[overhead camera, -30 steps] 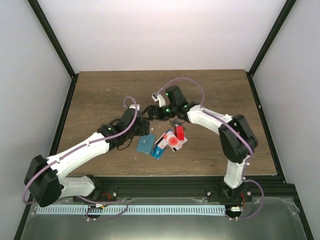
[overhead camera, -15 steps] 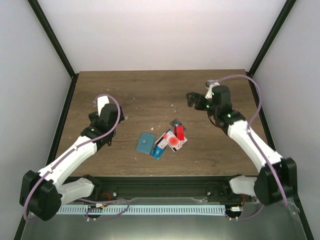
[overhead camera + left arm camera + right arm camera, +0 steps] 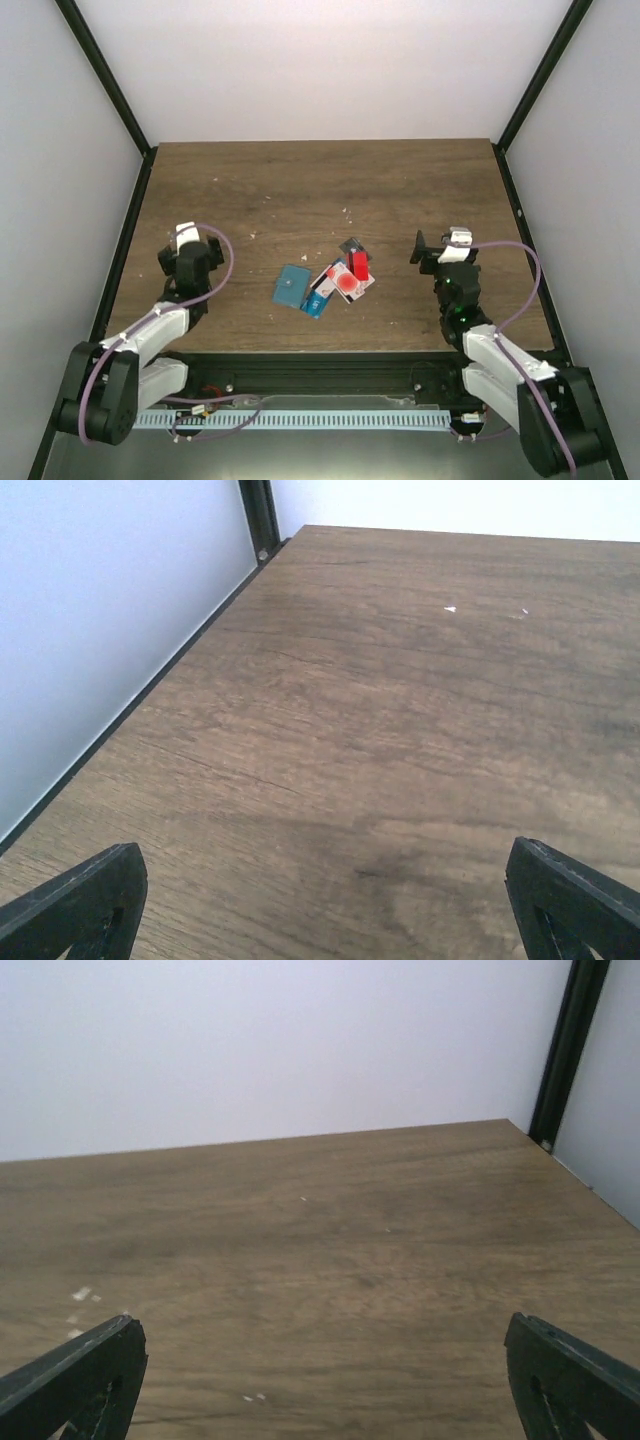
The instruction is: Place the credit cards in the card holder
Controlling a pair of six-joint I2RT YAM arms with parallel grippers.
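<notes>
Top view: the card holder [image 3: 291, 287] lies flat on the bench [image 3: 300, 190], low in mid-frame, just left of the overlapping cards [image 3: 345, 282], with a red one on top. The left arm [image 3: 165, 318] is at lower left and the right arm [image 3: 480, 338] at lower right, both well apart from the pile.

Left wrist: the left fingers [image 3: 80, 905] are spread wide at the bottom corners, released, grasping nothing.

Right wrist: the right fingers [image 3: 75, 1375] are likewise spread and empty.

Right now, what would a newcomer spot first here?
The bright pile of credit cards at mid-table, a red card on top, with the teal card holder lying just left of it. The left gripper and right gripper hang open and empty over the table's left and right sides.
</notes>
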